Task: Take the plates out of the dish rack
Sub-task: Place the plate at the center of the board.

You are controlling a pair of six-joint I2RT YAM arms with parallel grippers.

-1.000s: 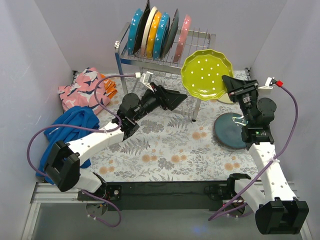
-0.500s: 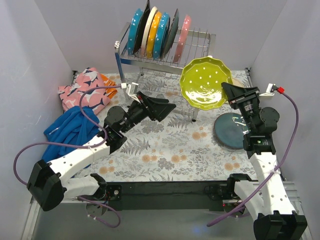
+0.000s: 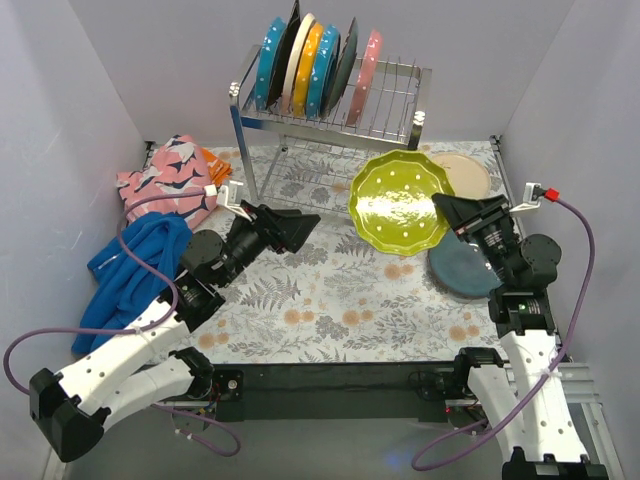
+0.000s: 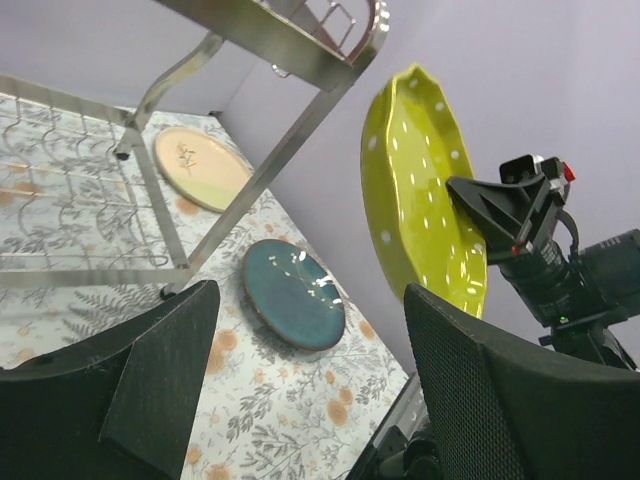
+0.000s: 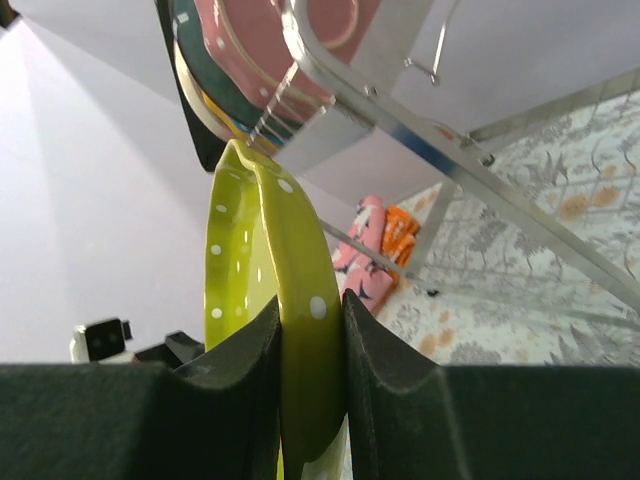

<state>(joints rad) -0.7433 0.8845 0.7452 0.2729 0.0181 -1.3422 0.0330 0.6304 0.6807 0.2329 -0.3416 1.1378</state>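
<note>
Well, lime plate (image 3: 395,205) rim in right claw (image 3: 443,207)

Lime plate (image 5: 290,250) lower rim hidden between right hand (image 5: 312,312) fingers, dish rack (image 4: 290,62) top cropped

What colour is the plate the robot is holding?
The plate is lime green with white dots; top view.

**Plates and other items, counted**

One dish rack (image 3: 385,105). Seven plates (image 3: 305,70) standing in it, possibly more hidden by overlap. Two flat on the table (image 3: 330,300): cream plate (image 3: 462,175), dark teal plate (image 3: 462,268). One lime green plate (image 3: 398,203). Three cloths: pink-patterned cloth (image 3: 165,180), blue cloth (image 3: 135,265), orange cloth (image 3: 215,160).
</note>
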